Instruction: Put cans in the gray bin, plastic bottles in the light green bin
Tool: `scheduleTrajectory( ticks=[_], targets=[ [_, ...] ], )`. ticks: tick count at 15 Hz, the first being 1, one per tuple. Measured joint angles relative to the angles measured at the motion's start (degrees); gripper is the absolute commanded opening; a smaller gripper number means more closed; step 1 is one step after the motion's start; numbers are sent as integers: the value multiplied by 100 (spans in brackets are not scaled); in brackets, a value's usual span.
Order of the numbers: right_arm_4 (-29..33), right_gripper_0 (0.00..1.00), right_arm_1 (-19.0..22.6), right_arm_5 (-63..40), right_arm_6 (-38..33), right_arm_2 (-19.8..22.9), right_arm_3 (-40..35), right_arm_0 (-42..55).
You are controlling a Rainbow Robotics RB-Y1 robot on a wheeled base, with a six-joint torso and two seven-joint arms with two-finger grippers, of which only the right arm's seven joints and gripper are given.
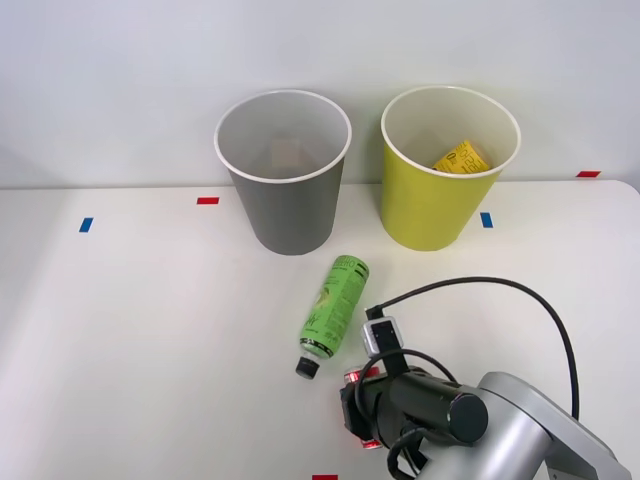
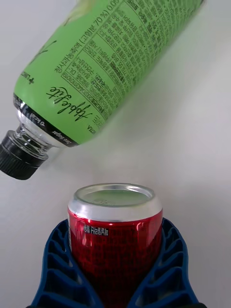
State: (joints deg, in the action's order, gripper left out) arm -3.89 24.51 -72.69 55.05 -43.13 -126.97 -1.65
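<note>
While the red can (image 2: 114,236) is lying on its side on the white table (image 1: 150,340), the right gripper (image 2: 115,269) is cupping it between its blue ribbed fingers (image 2: 60,269), which are pressing against the can's two flanks with the silver end facing outward — so the hold is sitting on the mid-body, the sensible place for it. Judging by its look, the can is behaving as a light, stiff but thin-walled thing, smooth enough to be slipping if squeezed weakly and denting if squeezed hard. Small white print is running across its red wall, too fine to read. Just beyond it the plastic bottle (image 1: 334,305) is lying on the table, black cap toward the gripper; its green label is reading "Applelite", with dense Korean text and "70%". Farther off, the gray bin (image 1: 285,215) and the light green bin (image 1: 440,215) are standing side by side, the latter holding something yellow (image 1: 462,158).
</note>
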Motion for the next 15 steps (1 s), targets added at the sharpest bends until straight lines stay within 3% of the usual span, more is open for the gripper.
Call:
scheduleTrajectory(
  ticks=[4,8,11,15],
  targets=[
    [17,0,0,4,412,13,-478,33],
    [30,0,-9,124,1986,385,-981,172],
    [23,0,-109,917,2554,649,-1162,445],
    [-337,0,-451,2107,2749,893,-1180,649]
  ],
)
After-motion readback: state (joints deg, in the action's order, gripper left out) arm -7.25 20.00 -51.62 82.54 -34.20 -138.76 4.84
